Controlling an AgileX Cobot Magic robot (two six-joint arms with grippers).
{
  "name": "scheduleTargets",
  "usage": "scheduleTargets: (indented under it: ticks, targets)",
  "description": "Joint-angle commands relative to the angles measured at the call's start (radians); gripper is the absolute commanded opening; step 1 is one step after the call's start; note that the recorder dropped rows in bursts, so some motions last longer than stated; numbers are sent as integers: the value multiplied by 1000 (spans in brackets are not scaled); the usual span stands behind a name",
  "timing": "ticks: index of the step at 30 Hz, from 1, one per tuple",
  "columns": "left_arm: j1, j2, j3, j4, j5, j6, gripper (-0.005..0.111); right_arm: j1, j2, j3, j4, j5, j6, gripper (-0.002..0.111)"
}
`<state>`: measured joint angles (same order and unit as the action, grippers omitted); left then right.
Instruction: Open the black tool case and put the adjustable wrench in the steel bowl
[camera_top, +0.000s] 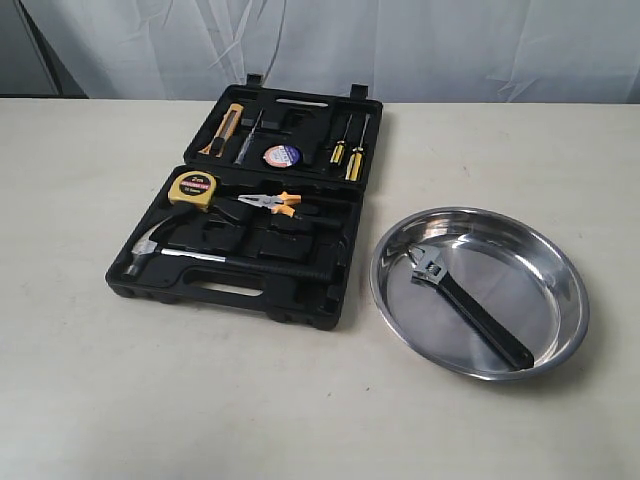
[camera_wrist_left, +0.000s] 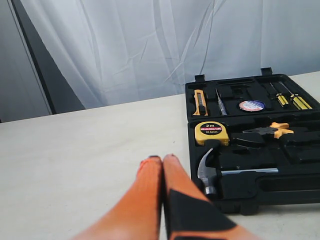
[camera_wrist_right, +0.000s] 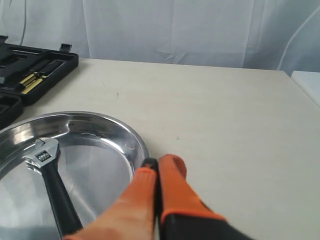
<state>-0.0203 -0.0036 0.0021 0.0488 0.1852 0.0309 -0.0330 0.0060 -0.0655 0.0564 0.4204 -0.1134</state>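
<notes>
White curtain (camera_top: 420, 40) hangs behind a pale bench (camera_top: 90, 390), on which the case (camera_top: 295, 305) lies open, its lid flat on the bench behind the base. Inside the base a hammer (camera_top: 150, 255) lies along the front edge, with a yellow tape measure (camera_top: 192, 188) behind the hammer head and orange-handled pliers (camera_top: 270, 203) next to the tape. Screwdrivers (camera_top: 350, 155) sit in the lid. Just beside the case, at the end away from the hammer head, stands the bowl (camera_top: 545, 285). The wrench (camera_top: 470, 305) lies inside it on a slant, silver head nearer the case and black handle running toward the far rim. The left hand (camera_wrist_left: 163, 159) is closed, orange fingers pressed together on nothing, over bare bench off the case's hammer-head end. The right hand (camera_wrist_right: 157, 164) is likewise closed and empty, near the bowl's rim on the side away from the case.
</notes>
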Motion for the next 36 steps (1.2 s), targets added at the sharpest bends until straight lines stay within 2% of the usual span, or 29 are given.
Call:
scheduleTargets:
  ticks: [1,7,36]
  targets:
    - [-1,4,-2,-2,-6,-1,0,-6,-6,12,-38,-15,1,0]
    - [-1,4,-2,-2,-6,-1,0,-6,-6,65,-47,-83,16,0]
    - [-1,4,-2,-2,-6,-1,0,-6,-6,65,-45,-87,20,0]
